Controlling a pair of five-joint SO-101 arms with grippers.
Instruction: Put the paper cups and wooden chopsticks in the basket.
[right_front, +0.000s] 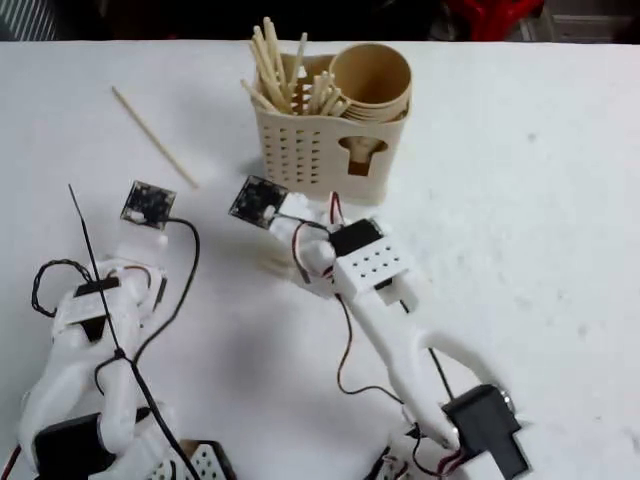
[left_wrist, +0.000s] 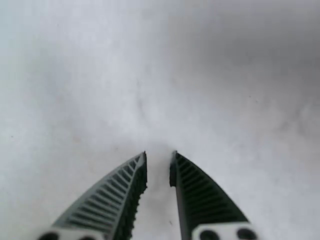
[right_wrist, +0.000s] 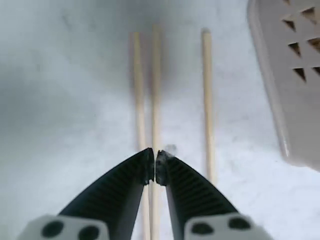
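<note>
Already in the basket (right_front: 300, 150) at the table's (right_front: 520, 200) far middle: stacked paper cups (right_front: 372, 75) and a bundle of chopsticks (right_front: 275, 65); well apart, toward the left arm's side, 1 lone chopstick (right_front: 153, 137) flat on the table. At the basket's foot, right gripper (right_wrist: 154, 157) with tips all but touching over the middle chopstick (right_wrist: 156, 90) of 3 lying side by side, actual pinch impossible to tell. Over bare table, left gripper (left_wrist: 158, 157) parted by a narrow gap, holding nothing.

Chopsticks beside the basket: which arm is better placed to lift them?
Right. The right claw is over the middle of three pale wooden chopsticks beside the beige perforated basket; the left claw hovers over white table.
</note>
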